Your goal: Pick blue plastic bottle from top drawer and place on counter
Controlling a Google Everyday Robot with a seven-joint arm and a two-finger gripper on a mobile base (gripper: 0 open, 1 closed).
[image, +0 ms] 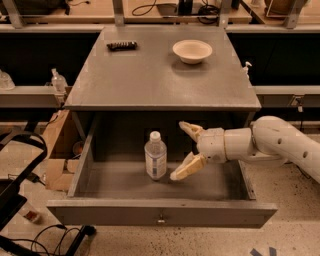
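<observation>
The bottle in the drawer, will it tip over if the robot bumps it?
Probably. The blue plastic bottle stands upright, tall and narrow, on the top drawer floor, so a nudge could topple it. It looks clear and thin, likely light and squashy. The open gripper hovers just beside it.

Speckled beige floor [285, 235] spreads below, with black cables [45, 233] at lower left and a cardboard box [56, 137] above them. Wooden benches [75, 9] line the back in dim, warm light. The tool [177, 151] is inside the drawer [125, 215].
</observation>
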